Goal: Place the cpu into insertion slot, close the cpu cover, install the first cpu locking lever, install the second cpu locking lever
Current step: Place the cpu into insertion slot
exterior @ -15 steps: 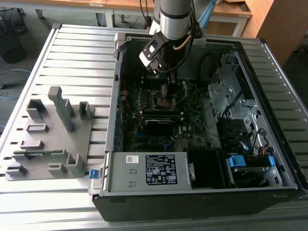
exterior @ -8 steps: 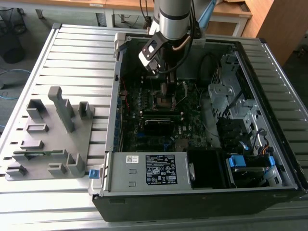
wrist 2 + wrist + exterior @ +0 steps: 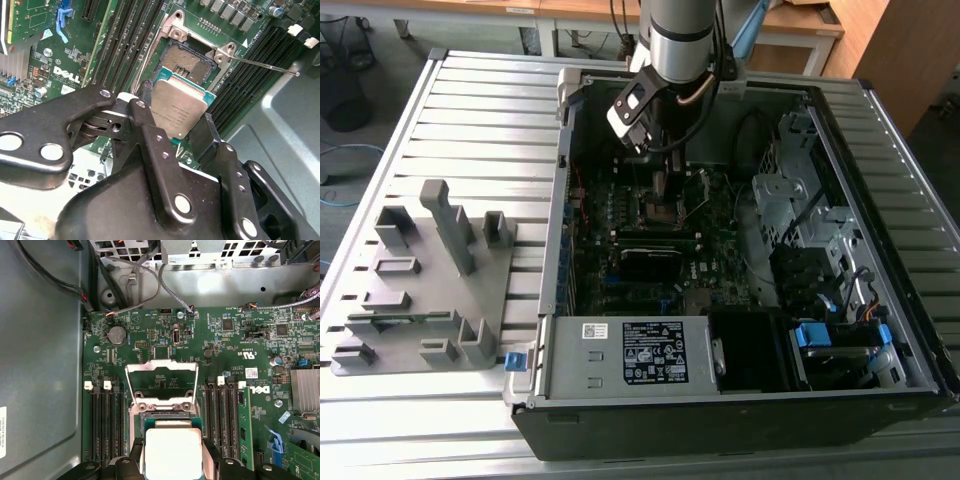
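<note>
My gripper is shut on the cpu, a flat silver-topped square chip, with one black finger on each of two opposite edges. The chip hangs tilted just above the open insertion slot on the green motherboard. In the first wrist view the cpu sits between the fingertips, just short of the cpu cover, a silvery frame swung up and open. A thin locking lever sticks out, unlatched, beside the socket. In the exterior view the gripper reaches down into the open computer case.
Black memory slots flank the socket on both sides. Loose cables run along the case wall beyond the board. A power supply and a drive cage fill the case's other parts. A grey fixture rack stands on the slatted table at the exterior view's left.
</note>
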{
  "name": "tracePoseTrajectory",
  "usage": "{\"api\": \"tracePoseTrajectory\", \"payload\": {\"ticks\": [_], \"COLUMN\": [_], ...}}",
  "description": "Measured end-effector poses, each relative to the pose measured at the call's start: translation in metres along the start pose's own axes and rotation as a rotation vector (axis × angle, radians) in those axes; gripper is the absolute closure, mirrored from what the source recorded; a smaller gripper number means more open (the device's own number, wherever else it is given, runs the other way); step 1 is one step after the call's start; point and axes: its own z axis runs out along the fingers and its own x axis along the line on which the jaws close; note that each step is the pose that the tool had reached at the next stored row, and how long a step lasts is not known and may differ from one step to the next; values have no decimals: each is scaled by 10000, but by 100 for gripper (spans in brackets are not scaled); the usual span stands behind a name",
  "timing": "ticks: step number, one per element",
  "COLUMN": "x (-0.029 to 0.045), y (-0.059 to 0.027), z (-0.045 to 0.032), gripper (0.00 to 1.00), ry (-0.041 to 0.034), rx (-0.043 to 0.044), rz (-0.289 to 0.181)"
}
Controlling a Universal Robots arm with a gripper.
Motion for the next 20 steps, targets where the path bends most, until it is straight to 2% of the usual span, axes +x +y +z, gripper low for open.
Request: {"api": "tracePoseTrajectory", "payload": {"ticks": [1, 4, 8, 10, 11, 13, 14, 17, 20], "x": [0, 0, 0, 0, 0, 0, 0, -1, -1], "y": [0, 1, 1, 1, 1, 1, 1, 0, 0], "z": [0, 4, 4, 8, 10, 13, 15, 18, 24], "gripper": [46, 46, 46, 46, 46, 46, 46, 46, 46], "ry": [1, 21, 18, -14, -65, -244, -308, -315, -249], "rx": [19, 283, 330, 328, 328, 325, 322, 318, 315], "rz": [1, 12, 14, -11, -40, -91, -111, -145, -145]}}
